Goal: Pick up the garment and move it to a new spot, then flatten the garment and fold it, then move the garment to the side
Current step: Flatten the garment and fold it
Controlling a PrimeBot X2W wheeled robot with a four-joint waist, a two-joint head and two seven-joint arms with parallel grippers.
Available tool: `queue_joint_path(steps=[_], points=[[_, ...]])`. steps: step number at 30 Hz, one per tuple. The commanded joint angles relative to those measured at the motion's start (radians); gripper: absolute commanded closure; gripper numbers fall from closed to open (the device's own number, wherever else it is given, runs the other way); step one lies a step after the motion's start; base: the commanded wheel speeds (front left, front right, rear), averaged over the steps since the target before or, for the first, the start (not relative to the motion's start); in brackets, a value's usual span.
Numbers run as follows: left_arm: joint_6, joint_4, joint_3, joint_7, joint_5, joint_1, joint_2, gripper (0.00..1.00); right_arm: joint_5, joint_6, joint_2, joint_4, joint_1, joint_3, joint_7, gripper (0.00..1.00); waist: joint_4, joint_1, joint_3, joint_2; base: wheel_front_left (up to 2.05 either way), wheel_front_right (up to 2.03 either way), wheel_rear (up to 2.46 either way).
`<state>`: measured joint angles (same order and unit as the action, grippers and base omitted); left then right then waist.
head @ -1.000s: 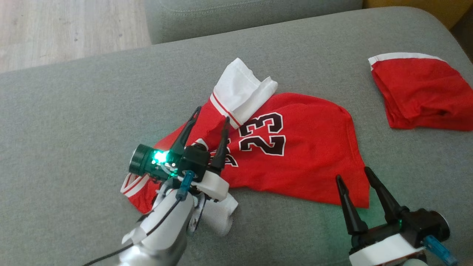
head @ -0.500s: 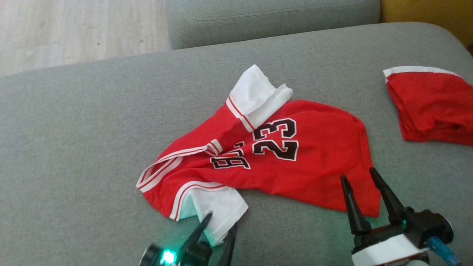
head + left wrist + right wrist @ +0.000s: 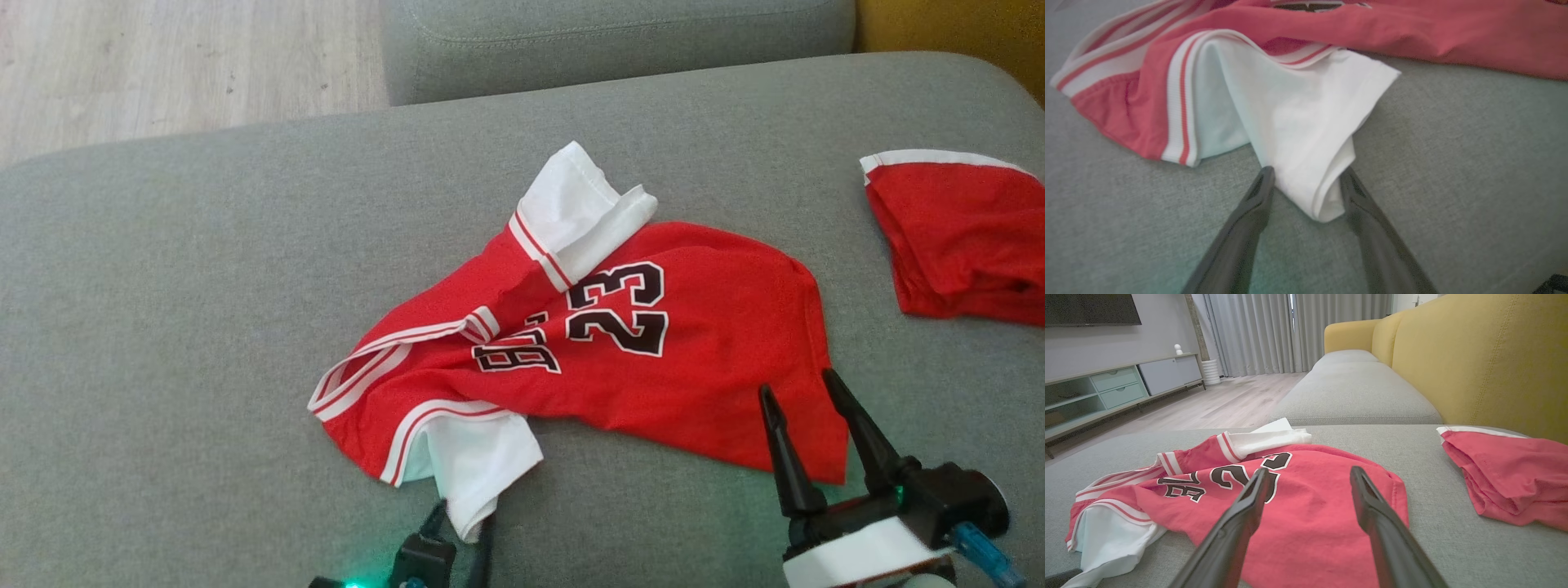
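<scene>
Soft red jersey [image 3: 620,351], white sleeves, black "23", lies rumpled mid grey woven sofa cushion [image 3: 204,286]. L gripper [image 3: 1306,170] jaws apart, straddling white sleeve [image 3: 1298,114] tip. R gripper [image 3: 796,382] jaws apart, by hem.

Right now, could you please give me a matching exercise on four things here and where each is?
1 jersey
2 near white sleeve
3 second red garment
4 right gripper

A far right on the cushion
B open, at the jersey's near corner
C crumpled mid-cushion
D between the left gripper's open fingers

Pairs: 1-C, 2-D, 3-A, 4-B
</scene>
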<state>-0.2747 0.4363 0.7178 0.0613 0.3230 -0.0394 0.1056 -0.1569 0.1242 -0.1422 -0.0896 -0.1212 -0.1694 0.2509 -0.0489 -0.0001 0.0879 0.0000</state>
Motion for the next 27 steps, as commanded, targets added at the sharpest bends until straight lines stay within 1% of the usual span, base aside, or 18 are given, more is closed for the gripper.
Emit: queue_joint_path(steps=[1, 3, 5, 8, 10, 11, 12, 16, 20, 23, 26, 27], points=[[-0.006, -0.020, -0.007, -0.012, -0.011, 0.005, 0.000, 1.00, 0.000, 0.007, -0.021, 0.033, 0.003, -0.015, 0.011, 0.00, 0.000, 0.0001, -0.004, 0.0000, 0.00, 0.00, 0.00], [-0.003, -0.019, 0.002, -0.028, -0.017, 0.004, 0.011, 1.00, 0.001, 0.007, -0.021, 0.033, -0.001, -0.014, 0.011, 0.00, 0.001, 0.0001, -0.010, 0.0000, 0.00, 0.00, 0.00], [-0.008, -0.027, 0.004, -0.028, -0.028, -0.003, 0.027, 1.00, 0.002, 0.007, -0.019, 0.033, -0.004, -0.012, 0.011, 0.00, 0.003, 0.0001, -0.013, 0.0000, 0.00, 0.00, 0.00], [-0.037, -0.055, 0.000, -0.012, -0.070, -0.027, 0.069, 1.00, 0.004, 0.007, -0.016, 0.028, -0.014, -0.007, 0.011, 0.00, 0.008, 0.0001, -0.018, 0.0000, 0.00, 0.00, 0.00], [-0.064, -0.087, -0.006, 0.002, -0.110, -0.051, 0.110, 1.00, 0.002, 0.007, -0.014, 0.012, -0.027, 0.000, 0.011, 0.00, 0.013, 0.0001, -0.019, 0.0000, 0.00, 0.00, 0.00], [-0.064, -0.087, -0.006, 0.002, -0.110, -0.051, 0.110, 1.00, 0.002, 0.007, -0.014, 0.012, -0.027, 0.000, 0.011, 0.00, 0.013, 0.0001, -0.019, 0.0000, 0.00, 0.00, 0.00], [-0.078, -0.106, -0.013, 0.010, -0.128, -0.063, 0.133, 1.00, 0.002, 0.007, -0.014, 0.001, -0.033, 0.006, 0.011, 0.00, 0.016, 0.0001, -0.019, 0.0000, 0.00, 0.00, 0.00], [-0.122, -0.190, -0.047, 0.024, -0.196, -0.117, 0.232, 1.00, -0.001, 0.007, -0.016, -0.073, -0.054, 0.018, 0.011, 0.00, 0.027, 0.0001, -0.016, 0.0000, 0.00, 0.00, 0.00], [-0.142, -0.267, -0.096, 0.021, -0.220, -0.159, 0.315, 1.00, 0.013, 0.007, -0.023, -0.178, -0.049, 0.024, 0.011, 0.00, 0.034, 0.0001, -0.012, 0.0000, 0.00, 0.00, 0.00], [-0.155, -0.308, -0.126, 0.008, -0.226, -0.173, 0.358, 1.00, 0.031, 0.007, -0.005, -0.241, -0.030, 0.052, 0.011, 0.00, 0.035, 0.0001, -0.011, 0.0000, 0.00, 0.00, 0.00], [-0.158, -0.338, -0.138, -0.011, -0.224, -0.178, 0.378, 1.00, 0.019, 0.007, 0.014, -0.272, -0.008, 0.058, 0.011, 0.00, 0.038, 0.0001, -0.012, 0.0000, 0.00, 0.00, 0.00], [-0.159, -0.352, -0.138, -0.021, -0.223, -0.178, 0.383, 1.00, 0.000, 0.007, 0.019, -0.296, 0.006, 0.045, 0.011, 0.00, 0.042, 0.0001, -0.015, 0.0000, 0.00, 0.00, 0.00]])
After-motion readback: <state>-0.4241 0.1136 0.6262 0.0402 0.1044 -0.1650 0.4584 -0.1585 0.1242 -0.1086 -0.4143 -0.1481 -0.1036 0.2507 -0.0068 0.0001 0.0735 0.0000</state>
